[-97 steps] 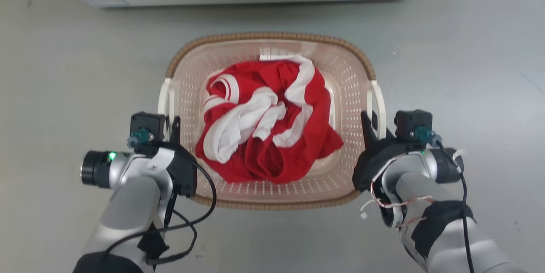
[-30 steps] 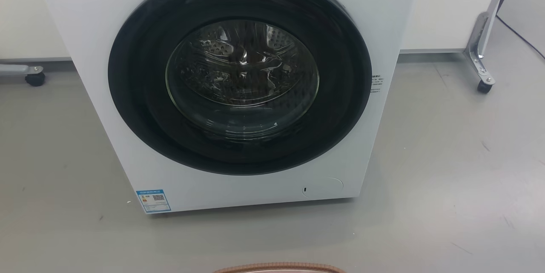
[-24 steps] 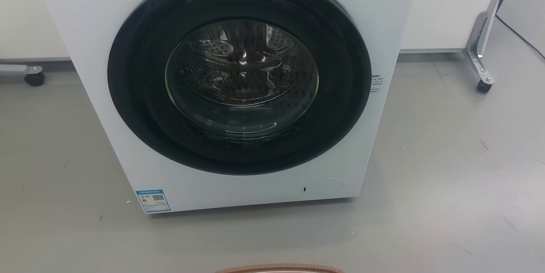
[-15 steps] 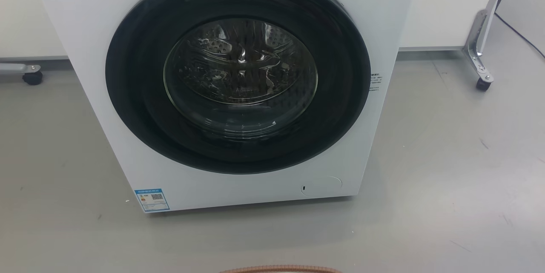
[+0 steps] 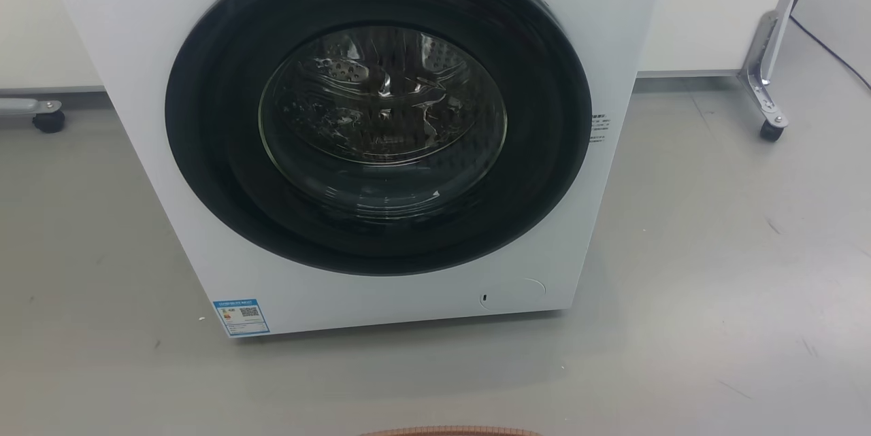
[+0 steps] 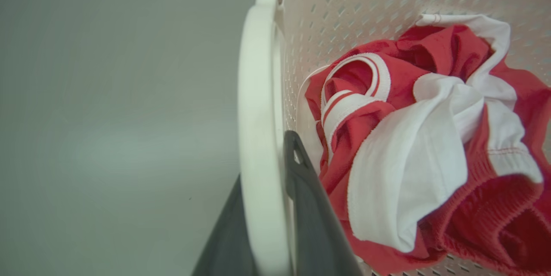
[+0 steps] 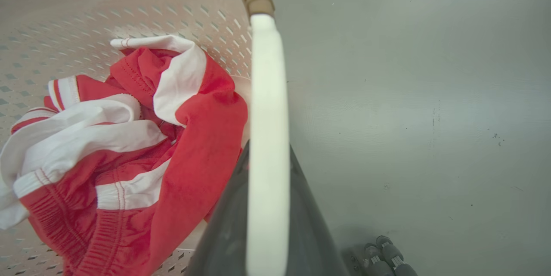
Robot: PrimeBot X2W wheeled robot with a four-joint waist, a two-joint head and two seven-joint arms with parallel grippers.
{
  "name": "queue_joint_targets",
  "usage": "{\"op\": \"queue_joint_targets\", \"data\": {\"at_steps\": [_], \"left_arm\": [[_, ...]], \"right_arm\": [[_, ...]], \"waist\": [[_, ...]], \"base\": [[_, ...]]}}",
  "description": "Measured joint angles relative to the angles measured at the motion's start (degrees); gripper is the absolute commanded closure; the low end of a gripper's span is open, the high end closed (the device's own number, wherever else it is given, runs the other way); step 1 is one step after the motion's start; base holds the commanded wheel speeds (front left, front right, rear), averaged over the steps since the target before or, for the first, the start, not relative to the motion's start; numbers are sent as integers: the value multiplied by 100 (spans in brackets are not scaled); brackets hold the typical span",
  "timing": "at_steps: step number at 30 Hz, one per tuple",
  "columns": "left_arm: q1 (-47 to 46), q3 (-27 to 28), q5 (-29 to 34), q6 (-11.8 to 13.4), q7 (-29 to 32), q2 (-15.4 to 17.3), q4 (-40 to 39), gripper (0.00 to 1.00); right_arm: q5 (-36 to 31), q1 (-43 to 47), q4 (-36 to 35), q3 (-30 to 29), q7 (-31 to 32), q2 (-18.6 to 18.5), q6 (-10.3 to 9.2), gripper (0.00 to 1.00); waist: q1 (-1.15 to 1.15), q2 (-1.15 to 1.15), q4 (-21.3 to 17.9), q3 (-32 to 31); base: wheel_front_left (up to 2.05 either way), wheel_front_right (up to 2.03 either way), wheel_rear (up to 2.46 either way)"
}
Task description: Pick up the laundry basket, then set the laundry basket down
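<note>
The laundry basket (image 6: 344, 4) is hanging between the two arms. The left claw (image 6: 263, 159) is pinching one white side handle (image 6: 257, 86) between its dark fingers, and the right claw (image 7: 269, 155) is pinching the opposite handle (image 7: 267, 95). Gripping both sides is keeping it level, so the red-and-white garment (image 6: 413, 138) is lying inside without spilling. Its brown rim (image 5: 449, 430) is peeking in before the washing machine (image 5: 381, 137), well apart from it. The basket is probably being carried clear of the floor (image 5: 714, 286), with the set-down not yet made.
</note>
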Motion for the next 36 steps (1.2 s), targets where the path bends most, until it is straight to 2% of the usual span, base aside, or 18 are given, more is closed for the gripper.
{"op": "queue_joint_targets", "data": {"at_steps": [17, 36], "left_arm": [[-151, -35, -109, 49, -60, 2, 5, 100], [-1680, 123, -75, 121, -232, 92, -107, 100]], "right_arm": [[133, -281, 44, 70, -51, 0, 1, 100], [102, -1967, 255, -114, -271, 18, 3, 100]], "waist": [[0, 0, -20, 294], [2, 1, -12, 1649]], "base": [[0, 0, 0], [0, 0, 0]]}}
